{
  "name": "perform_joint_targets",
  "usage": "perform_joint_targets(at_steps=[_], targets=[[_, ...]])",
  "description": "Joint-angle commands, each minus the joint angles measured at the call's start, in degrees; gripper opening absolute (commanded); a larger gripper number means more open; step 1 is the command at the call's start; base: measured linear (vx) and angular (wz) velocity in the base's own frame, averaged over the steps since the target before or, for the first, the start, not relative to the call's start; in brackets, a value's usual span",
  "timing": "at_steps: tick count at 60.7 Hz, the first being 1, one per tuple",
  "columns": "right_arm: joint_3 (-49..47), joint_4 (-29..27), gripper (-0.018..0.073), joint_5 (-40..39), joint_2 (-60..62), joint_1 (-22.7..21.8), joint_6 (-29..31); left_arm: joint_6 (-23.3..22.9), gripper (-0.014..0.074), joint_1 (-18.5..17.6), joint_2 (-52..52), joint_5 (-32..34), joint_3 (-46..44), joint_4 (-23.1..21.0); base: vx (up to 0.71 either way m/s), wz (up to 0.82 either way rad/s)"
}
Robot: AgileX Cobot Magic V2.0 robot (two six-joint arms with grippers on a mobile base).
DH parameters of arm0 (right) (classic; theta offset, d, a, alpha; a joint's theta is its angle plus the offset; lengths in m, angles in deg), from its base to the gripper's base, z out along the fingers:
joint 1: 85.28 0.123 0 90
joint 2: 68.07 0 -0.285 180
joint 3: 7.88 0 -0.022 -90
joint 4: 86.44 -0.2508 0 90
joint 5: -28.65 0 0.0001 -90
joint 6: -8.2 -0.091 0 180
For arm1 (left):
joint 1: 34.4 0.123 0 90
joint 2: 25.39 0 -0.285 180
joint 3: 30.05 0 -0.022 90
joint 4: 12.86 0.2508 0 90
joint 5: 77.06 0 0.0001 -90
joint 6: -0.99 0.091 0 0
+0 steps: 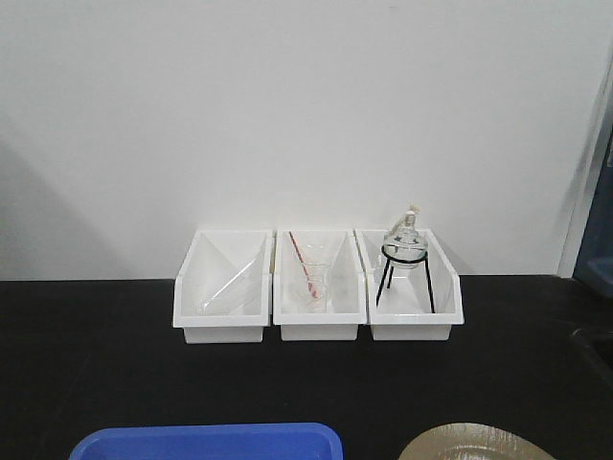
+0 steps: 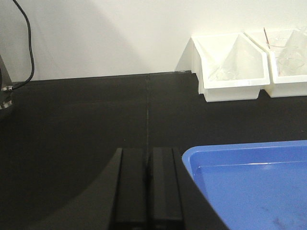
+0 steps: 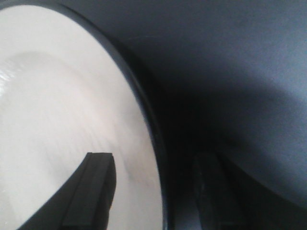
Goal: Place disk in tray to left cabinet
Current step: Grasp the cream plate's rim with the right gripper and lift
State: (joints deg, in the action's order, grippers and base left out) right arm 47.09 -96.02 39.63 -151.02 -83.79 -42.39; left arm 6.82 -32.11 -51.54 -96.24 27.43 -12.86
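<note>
Right wrist-mounted view: right gripper (image 3: 151, 160) parted wide, astride the thin black rim of the round, shallow, tan-beige enamel disk (image 3: 57, 96). One black finger (image 3: 93, 191) above the pale inside of the plate, the other beyond the rim over dark countertop. Nothing clamped; impossible to tell whether either pad touches the rim.

Left wrist-mounted view: left gripper (image 2: 148, 191) clenched on nothing, its two black fingers side by side above the matte black countertop (image 2: 72, 143). Just to the right, a rounded corner of the rectangular blue plastic tray (image 2: 249, 191) with its low raised rim. Farther back, against the white wall (image 2: 120, 33), two of the white plastic bins (image 2: 232, 93). At upper left, a thin black cable (image 2: 31, 52) curving down in front of the wall.

Exterior front-facing view: tray and disk at the lower edge, both cut off by the frame, tray left, disk right. Apart, with a strip of black countertop between them; disk outside the tray, lying on the countertop. Behind, well apart from both, three bins in a tight row against the wall:
- left bin (image 1: 218, 326) with clear glass pieces, hard to make out
- middle bin (image 1: 316, 331) with a clear glass beaker (image 1: 314, 280) and a red-striped rod (image 1: 303, 263) leaning in it
- right bin (image 1: 410, 331) with a round glass flask (image 1: 402, 240) seated on a black wire stand (image 1: 383, 280)
</note>
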Motion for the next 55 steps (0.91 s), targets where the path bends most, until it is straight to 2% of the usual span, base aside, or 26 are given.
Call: perform_joint_targets(at_steps=[1,9,29,42,55], targets=[[-1.68,-0.17,0.0423,-4.56,0.04,-0.19,0.11,-0.39,0.0014,0.22,-0.82,4.73,-2.0,-0.65,0.0,0.0],[-1.68,-0.17,0.0381,-6.76,-0.71,-0.19,0.11,-0.39,0.0014,0.22,-0.82,4.73,-2.0,-0.65,0.0,0.0],[-1.68,-0.17,0.0139,-6.72,-2.71,-0.19,0.11,-0.39,0.0014,0.22,-0.82,4.73,-2.0,-0.65,0.0,0.0],[-1.68,-0.17,0.0007,-7.13,0.12,-0.19,0.11,-0.39,0.0014,0.22,-0.82,4.79,-2.0,-0.65,0.0,0.0],[-1.68,-0.12,-0.001,-9.2,6.9,-0.19,0.32,-0.39,0.0014,0.22,-0.82,4.79,-2.0,-0.65,0.0,0.0]])
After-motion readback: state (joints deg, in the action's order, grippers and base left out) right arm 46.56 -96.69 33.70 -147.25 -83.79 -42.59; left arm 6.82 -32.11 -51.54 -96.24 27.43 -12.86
